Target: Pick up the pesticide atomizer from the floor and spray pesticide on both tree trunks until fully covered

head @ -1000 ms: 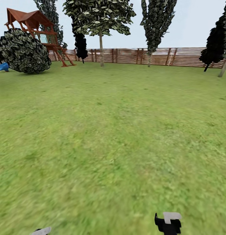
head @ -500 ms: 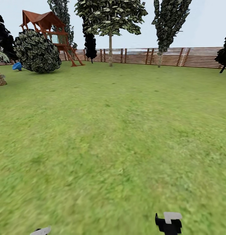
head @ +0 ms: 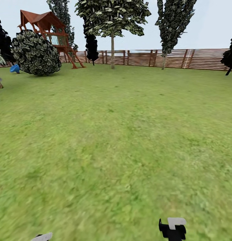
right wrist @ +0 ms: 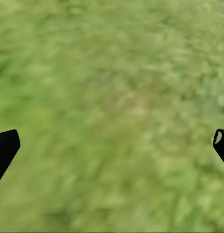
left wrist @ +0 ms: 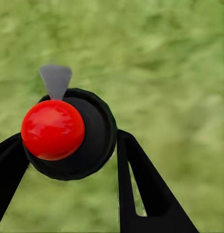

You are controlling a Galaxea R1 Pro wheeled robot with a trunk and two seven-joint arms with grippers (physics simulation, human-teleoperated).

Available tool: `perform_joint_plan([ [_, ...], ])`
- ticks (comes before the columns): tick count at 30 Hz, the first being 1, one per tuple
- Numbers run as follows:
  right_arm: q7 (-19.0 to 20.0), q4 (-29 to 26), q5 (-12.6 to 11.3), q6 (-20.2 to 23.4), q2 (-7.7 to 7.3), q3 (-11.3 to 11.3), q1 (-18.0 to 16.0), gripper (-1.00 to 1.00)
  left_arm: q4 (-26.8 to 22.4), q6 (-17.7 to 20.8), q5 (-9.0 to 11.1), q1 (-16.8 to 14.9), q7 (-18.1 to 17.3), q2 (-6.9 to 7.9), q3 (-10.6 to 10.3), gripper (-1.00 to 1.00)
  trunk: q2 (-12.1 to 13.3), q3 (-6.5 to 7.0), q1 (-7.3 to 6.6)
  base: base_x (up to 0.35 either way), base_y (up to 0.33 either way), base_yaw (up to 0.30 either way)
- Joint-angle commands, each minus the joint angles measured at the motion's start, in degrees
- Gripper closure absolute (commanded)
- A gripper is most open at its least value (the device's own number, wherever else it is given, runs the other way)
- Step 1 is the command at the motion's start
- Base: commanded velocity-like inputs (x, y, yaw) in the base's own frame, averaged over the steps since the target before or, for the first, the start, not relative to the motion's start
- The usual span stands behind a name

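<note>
the pesticide atomizer (left wrist: pixel 68 133) sits clamped between the black fingers (left wrist: pixel 146 189) of the left gripper (left wrist: pixel 68 160), red top toward the wrist camera, over lawn (head: pixel 116 134). the right gripper (right wrist: pixel 112 145) is spread wide and holds nothing (grass under it). two pale-trunked trees (head: pixel 112 33) (head: pixel 171 26) stand at the lawn's far edge by the slat fence (head: pixel 196 58), with a play tower (head: pixel 45 28) toward the far left corner.

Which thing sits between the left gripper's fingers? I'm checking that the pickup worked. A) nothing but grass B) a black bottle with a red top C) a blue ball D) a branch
B: in the left wrist view the bottle, red top up, sits between the black fingers.
</note>
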Motion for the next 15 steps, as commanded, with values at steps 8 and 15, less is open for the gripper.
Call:
perform_joint_plan([
  [8, -0.21, 0.12, 0.59, -0.17, 0.09, -0.43, -0.05, -1.0, 0.03, -0.14, 0.12, -0.02, -0.08, 0.0, 0.05, 1.0, -0.02, 0.49, 0.03, 0.334, 0.131, -0.198],
  [15, -0.21, 0.73, 0.61, -0.17, 0.1, -0.43, -0.05, -1.0, 0.11, -0.21, 0.2, -0.02, -0.08, 0.0, 0.03, 1.0, -0.02, 0.87, 0.03, 0.334, 0.136, -0.028],
])
